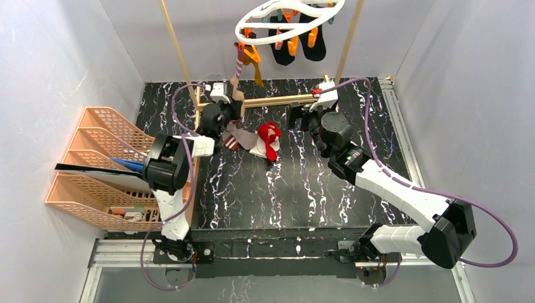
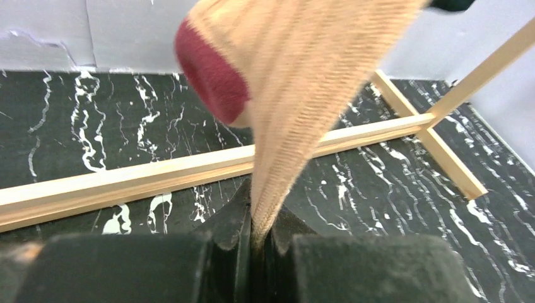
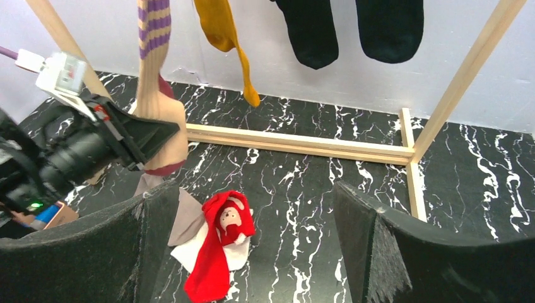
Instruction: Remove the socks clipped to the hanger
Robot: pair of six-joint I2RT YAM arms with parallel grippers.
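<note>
We see the left gripper [image 2: 258, 235] pinched fully shut on the lower end of a ribbed beige fabric sock with maroon toe and purple-striped cuff [image 2: 296, 95]. The fabric is wedged tight between its jaws, and we judge the low grip is there for a downward tug. The sock hangs taut from the round white plastic hanger ring [image 1: 240, 26], cuff end up at the clips, so it isn't free yet.

The right gripper [image 3: 255, 208] hovers near the light wooden rack bar [image 1: 277, 100] with jaws wide apart and holding nothing, probably parked out of the way.

A mustard fabric sock [image 1: 255, 66] and two black fabric socks [image 1: 282, 47] are also on the ring. A red-and-white sock [image 1: 268, 136] and a grey-beige sock [image 1: 236, 134] lie on the black marbled tabletop [image 1: 303, 183] below, which looks like the drop spot.
</note>
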